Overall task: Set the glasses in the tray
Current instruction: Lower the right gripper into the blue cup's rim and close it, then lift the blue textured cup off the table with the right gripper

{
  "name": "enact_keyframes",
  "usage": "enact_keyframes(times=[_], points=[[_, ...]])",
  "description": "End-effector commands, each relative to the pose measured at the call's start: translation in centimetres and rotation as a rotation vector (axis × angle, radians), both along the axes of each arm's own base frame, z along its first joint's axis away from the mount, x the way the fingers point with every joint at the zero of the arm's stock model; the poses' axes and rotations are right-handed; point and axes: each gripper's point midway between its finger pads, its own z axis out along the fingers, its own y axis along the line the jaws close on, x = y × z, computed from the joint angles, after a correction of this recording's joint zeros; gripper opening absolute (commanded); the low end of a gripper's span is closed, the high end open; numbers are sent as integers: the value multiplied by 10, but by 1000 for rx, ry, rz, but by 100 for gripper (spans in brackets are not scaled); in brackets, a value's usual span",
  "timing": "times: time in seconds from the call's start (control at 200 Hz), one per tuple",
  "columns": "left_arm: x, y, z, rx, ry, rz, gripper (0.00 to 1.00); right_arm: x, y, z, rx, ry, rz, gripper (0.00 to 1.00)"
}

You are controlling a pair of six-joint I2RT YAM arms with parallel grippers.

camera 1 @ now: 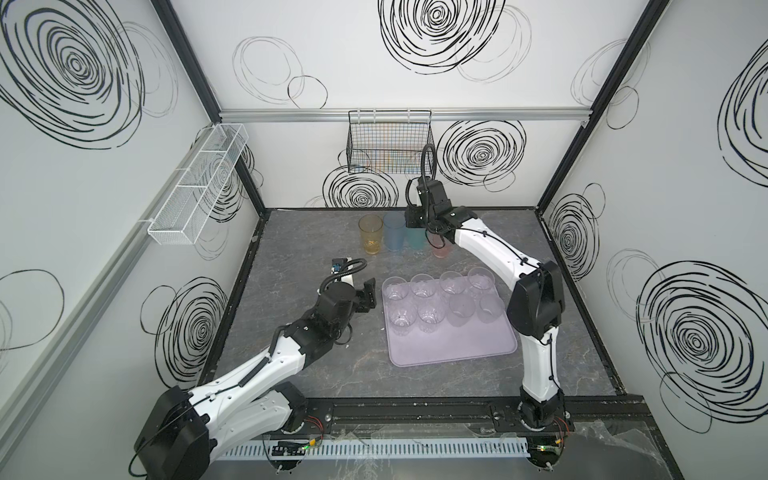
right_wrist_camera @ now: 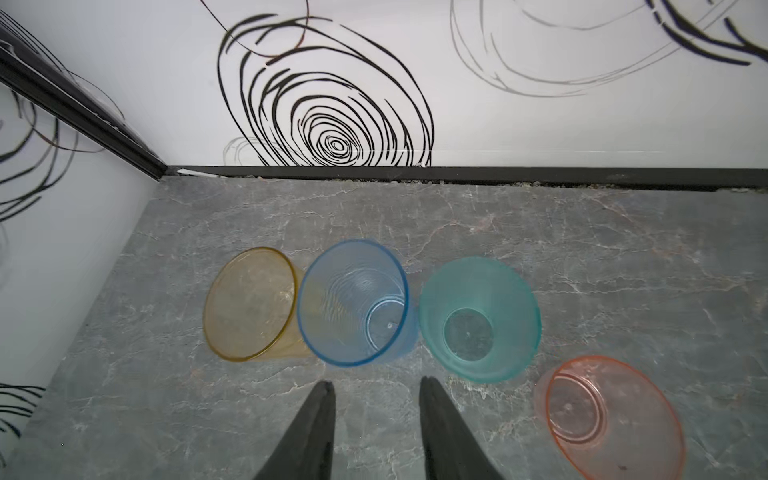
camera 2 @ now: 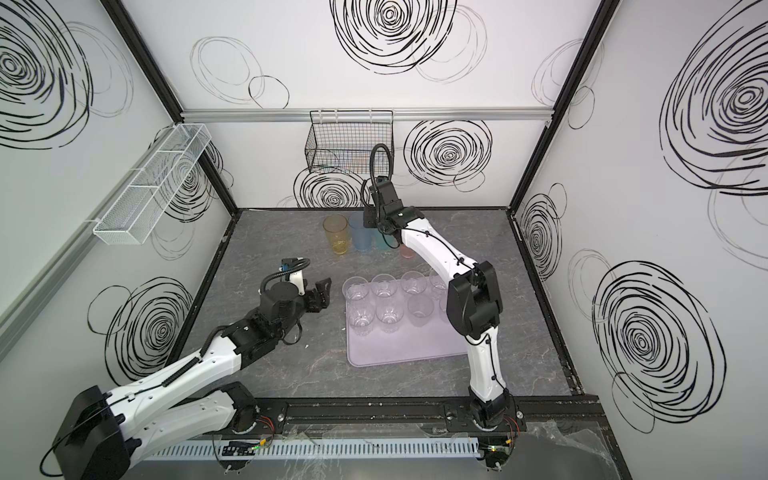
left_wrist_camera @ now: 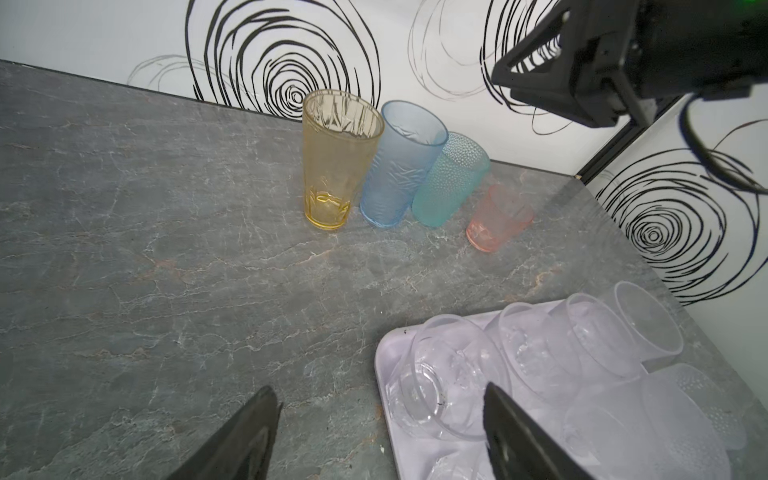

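Note:
The pale lilac tray (camera 1: 453, 349) (camera 2: 409, 349) lies on the grey table and holds several clear glasses (camera 1: 422, 286) upright in its far half. Amber (right_wrist_camera: 249, 303), blue (right_wrist_camera: 353, 301), teal (right_wrist_camera: 478, 318) and shorter pink (right_wrist_camera: 611, 415) glasses stand in a row near the back wall. My right gripper (right_wrist_camera: 376, 384) hangs above that row, just in front of the blue and teal glasses, open with nothing between its fingers. My left gripper (left_wrist_camera: 380, 395) (camera 1: 370, 293) stands open and empty beside the tray's left edge, next to a clear glass (left_wrist_camera: 440, 382).
A black wire basket (camera 1: 388, 141) hangs on the back wall above the tinted row. A white mesh basket (camera 1: 199, 187) hangs on the left wall. The right arm's elbow (camera 1: 538, 303) stands over the tray's right side. Walls close the table on three sides.

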Motion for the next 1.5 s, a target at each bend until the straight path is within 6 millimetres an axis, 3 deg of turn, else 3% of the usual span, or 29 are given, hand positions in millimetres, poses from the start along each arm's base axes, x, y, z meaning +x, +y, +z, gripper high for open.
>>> enact_keyframes(times=[0.0, 0.36, 0.585, 0.755, 0.851, 0.951, 1.161, 1.381, 1.491], points=[[6, -2, 5, -18, -37, 9, 81, 15, 0, 9, 0, -29, -8, 43], [12, 0, -11, -10, -13, 5, 81, 48, 8, -45, -60, 23, 6, 45], [13, 0, -23, -4, 12, -2, 81, 65, 14, -64, -81, 8, 9, 40], [13, -1, -29, -7, 22, -7, 82, 68, 16, -81, -86, 32, 12, 35], [13, 1, -29, -8, 20, -3, 82, 65, 15, -89, -97, 53, 12, 24], [13, 4, -29, -8, 18, 0, 82, 61, 13, -74, -99, 43, 8, 15], [13, 3, -26, -25, 19, -3, 82, 46, 18, -11, -82, -47, 15, 4], [9, 7, -18, -36, 6, 11, 82, 27, 14, 16, -100, -59, 10, 1], [6, 12, -11, -37, -6, 23, 81, 10, 12, 39, -88, -76, 13, 0]])
